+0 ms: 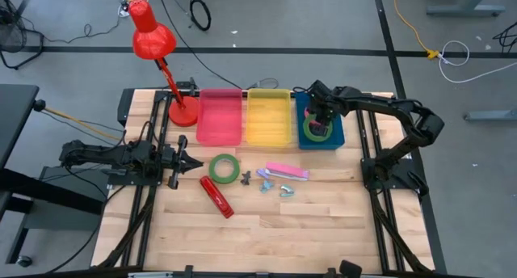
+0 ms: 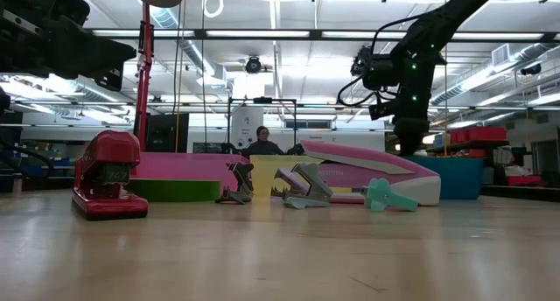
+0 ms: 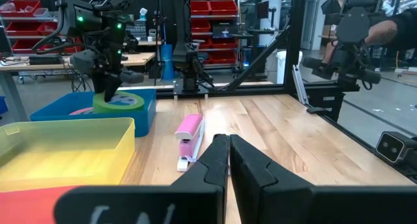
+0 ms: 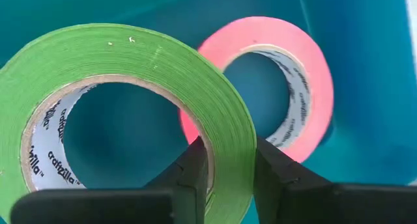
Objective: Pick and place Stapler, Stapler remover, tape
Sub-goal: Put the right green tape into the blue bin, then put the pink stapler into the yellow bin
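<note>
So: green tape over the blue bin, release pending.
Nearest on the tabletop (image 1: 323, 229) lay the red stapler (image 1: 217, 196), second green tape roll (image 1: 224, 168), pink stapler (image 1: 287, 171) and staple removers (image 1: 266, 179); left pincer (image 1: 192, 163) sat shut, idle. Farther back, right pincer (image 4: 228, 165) clamped the green tape roll (image 4: 124, 100) by its wall above the pink tape roll (image 4: 287, 87) in the blue bin (image 1: 338, 136). Best lower it near flat, then open.

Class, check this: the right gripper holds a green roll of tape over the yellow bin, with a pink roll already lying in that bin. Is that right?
Not quite. The bin is blue, not yellow, as the high view shows. The rest stands: the right gripper has its jaws pinched on the wall of the green roll of tape, and the pink roll lies in that same bin beneath it.
</note>
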Controlling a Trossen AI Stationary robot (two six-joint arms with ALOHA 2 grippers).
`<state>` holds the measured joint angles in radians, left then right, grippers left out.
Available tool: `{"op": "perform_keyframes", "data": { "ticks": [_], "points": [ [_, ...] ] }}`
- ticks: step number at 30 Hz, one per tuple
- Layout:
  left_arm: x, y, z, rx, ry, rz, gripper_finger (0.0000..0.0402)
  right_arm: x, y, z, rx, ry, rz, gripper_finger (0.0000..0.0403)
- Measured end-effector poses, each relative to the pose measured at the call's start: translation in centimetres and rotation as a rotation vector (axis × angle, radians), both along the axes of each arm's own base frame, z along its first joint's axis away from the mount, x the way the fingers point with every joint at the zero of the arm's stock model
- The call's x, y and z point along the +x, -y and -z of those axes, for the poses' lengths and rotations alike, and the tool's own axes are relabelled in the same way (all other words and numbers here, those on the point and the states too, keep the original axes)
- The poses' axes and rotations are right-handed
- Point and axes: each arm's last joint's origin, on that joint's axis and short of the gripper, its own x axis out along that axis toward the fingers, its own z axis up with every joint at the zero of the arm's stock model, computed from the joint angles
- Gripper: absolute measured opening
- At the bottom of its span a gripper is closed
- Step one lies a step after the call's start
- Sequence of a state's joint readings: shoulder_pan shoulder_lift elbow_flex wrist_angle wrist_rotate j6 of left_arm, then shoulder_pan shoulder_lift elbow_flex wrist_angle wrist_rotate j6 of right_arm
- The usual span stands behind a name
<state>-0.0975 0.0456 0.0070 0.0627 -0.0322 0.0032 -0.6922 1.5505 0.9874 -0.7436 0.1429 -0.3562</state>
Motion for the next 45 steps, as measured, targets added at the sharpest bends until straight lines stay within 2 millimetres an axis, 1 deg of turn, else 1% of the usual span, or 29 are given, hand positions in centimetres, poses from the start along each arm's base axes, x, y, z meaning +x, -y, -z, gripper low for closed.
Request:
{"op": "perform_keyframes", "data": {
  "ticks": [16, 20, 29, 34, 39, 45],
  "points": [
    [0.0, 0.0, 0.0, 0.0, 0.0, 0.0, 0.0021, 0.02, -0.19, 0.05, 0.049, 0.027, -0.006, 0.0098],
    [0.0, 0.0, 0.0, 0.0, 0.0, 0.0, 0.0021, 0.01, -0.19, 0.05, 0.05, 0.026, -0.007, 0.0123],
    [0.0, 0.0, 0.0, 0.0, 0.0, 0.0, 0.0021, 0.04, -0.17, 0.04, 0.047, 0.03, -0.004, 0.0199],
    [0.0, 0.0, 0.0, 0.0, 0.0, 0.0, 0.0021, 0.08, -0.14, 0.03, 0.044, 0.034, -0.004, 0.0224],
    [0.0, 0.0, 0.01, 0.0, 0.0, 0.001, 0.0021, 0.06, -0.11, 0.02, 0.032, 0.024, -0.004, 0.0231],
    [0.0, 0.0, 0.01, 0.0, 0.0, 0.001, 0.0021, 0.02, -0.18, -0.18, 0.018, 0.021, -0.006, 0.0224]
  ]
}}
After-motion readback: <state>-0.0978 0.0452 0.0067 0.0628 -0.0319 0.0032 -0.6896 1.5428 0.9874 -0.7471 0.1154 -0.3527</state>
